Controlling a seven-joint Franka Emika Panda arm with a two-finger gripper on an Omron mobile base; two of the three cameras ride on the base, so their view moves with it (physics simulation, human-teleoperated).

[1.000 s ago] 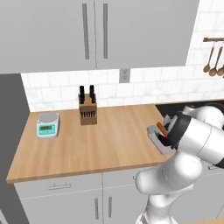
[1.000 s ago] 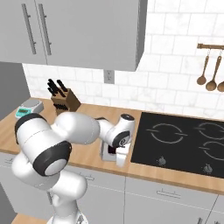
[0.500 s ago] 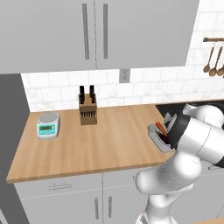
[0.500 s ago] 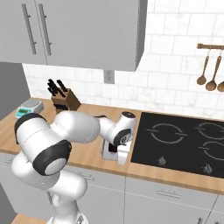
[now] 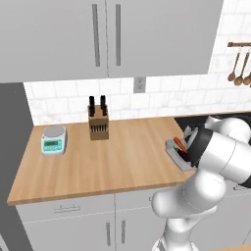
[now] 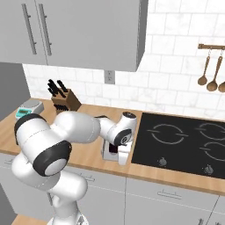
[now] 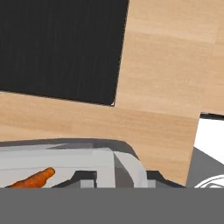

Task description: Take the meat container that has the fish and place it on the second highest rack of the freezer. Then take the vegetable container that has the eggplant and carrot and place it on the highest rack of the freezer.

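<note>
The vegetable container [image 5: 172,149] is a pale grey tray near the counter's front right corner, next to the stove. The carrot [image 5: 180,144] and the dark eggplant [image 5: 183,155] lie in it. In the hand view the carrot [image 7: 35,178] lies inside the tray's rim [image 7: 127,164]. My gripper [image 7: 121,178] stands over that rim with one dark tip on each side, shut on the wall. From the right, the hand [image 6: 117,143] covers the top of the tray [image 6: 119,156]. The fish and the freezer's racks are out of view.
The black stove [image 6: 176,140] lies just right of the tray. A knife block [image 5: 98,125] and a kitchen scale [image 5: 53,138] stand at the back left of the wooden counter [image 5: 112,162]. Wall cabinets hang above; spoons [image 6: 208,66] hang at right.
</note>
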